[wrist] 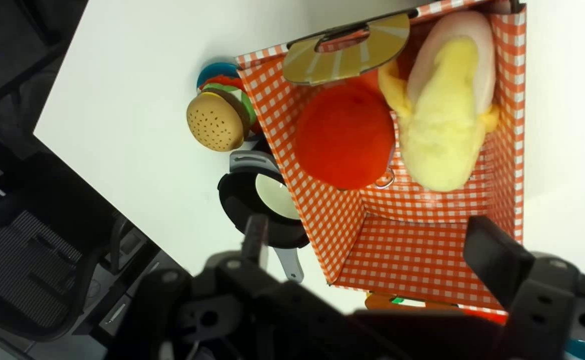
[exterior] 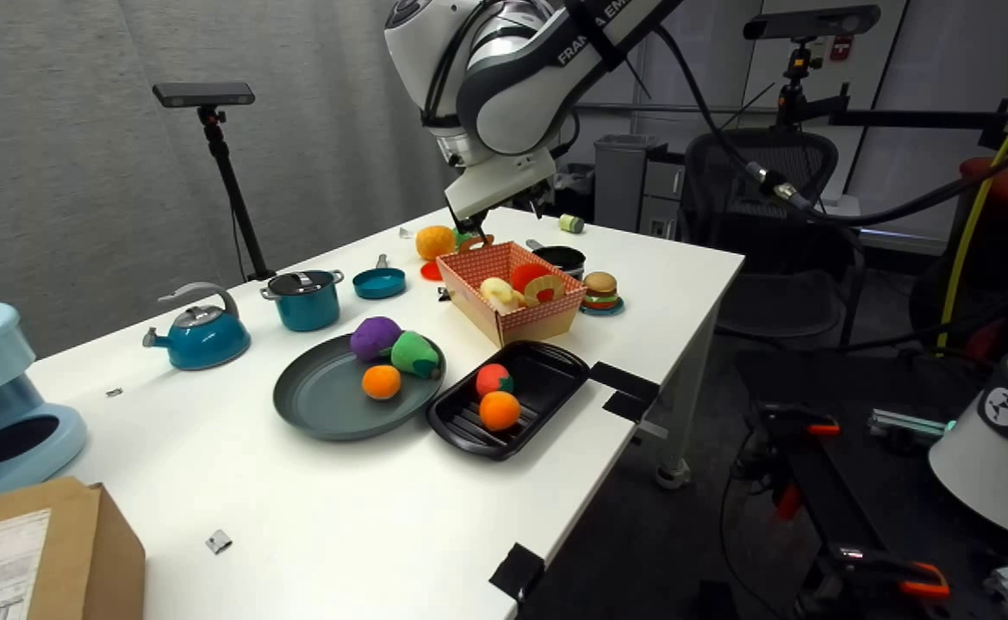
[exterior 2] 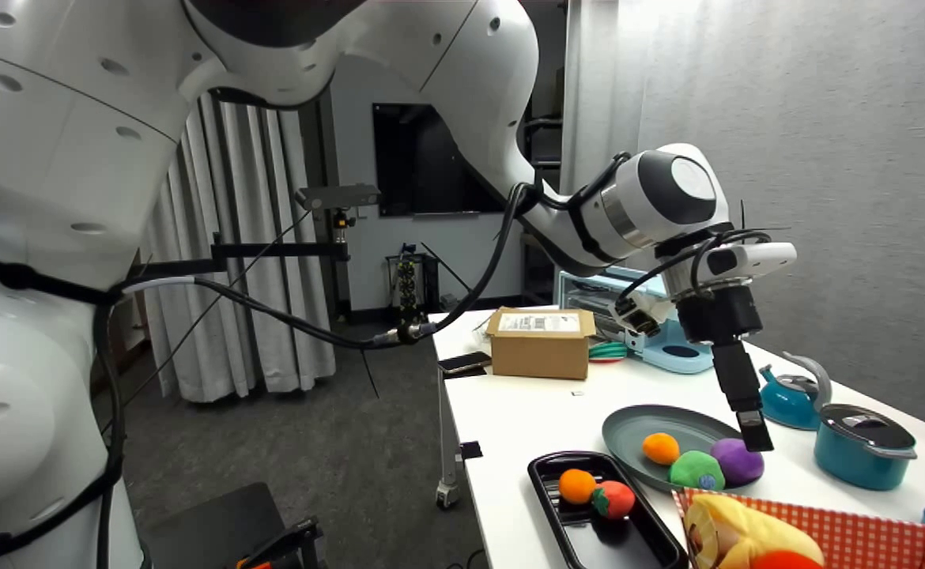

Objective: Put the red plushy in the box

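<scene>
Gingham box [wrist: 322, 215]: free room at the end nearest the gripper [wrist: 367, 235].
Passage from above: bare end wall between the parted fingers [wrist: 495, 260], bare strip of box floor beyond. Obstacles: red plushy [wrist: 345, 140] and yellow plushy [wrist: 440, 135] at the opposite end, striped flap [wrist: 357, 64] jutting from the rim there; toy hamburger [wrist: 215, 122] and black saucepan [wrist: 237, 200] just outside one long wall. Finger-to-rim clearance hard to judge.

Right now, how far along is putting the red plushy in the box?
Looks done: the red plushy lies inside the checkered box. In hand: nothing visible; the gripper stands open. Left: probably only drawing back the arm, which reaches over the table.
</scene>
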You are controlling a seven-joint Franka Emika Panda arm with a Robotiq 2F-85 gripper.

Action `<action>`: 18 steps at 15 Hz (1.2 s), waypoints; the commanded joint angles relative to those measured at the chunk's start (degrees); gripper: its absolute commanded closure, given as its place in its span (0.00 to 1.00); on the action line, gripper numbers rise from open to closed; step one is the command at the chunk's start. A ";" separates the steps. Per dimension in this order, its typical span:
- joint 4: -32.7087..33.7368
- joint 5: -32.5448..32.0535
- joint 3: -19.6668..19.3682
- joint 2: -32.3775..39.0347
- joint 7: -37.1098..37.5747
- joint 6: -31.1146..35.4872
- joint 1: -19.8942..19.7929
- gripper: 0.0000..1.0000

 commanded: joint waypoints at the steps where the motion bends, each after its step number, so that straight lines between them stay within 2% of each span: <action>1: -2.23 1.07 1.48 -2.61 -1.21 -0.39 -1.25 0.00; 18: -1.40 0.35 2.04 -1.27 -0.63 -0.23 -0.86 0.00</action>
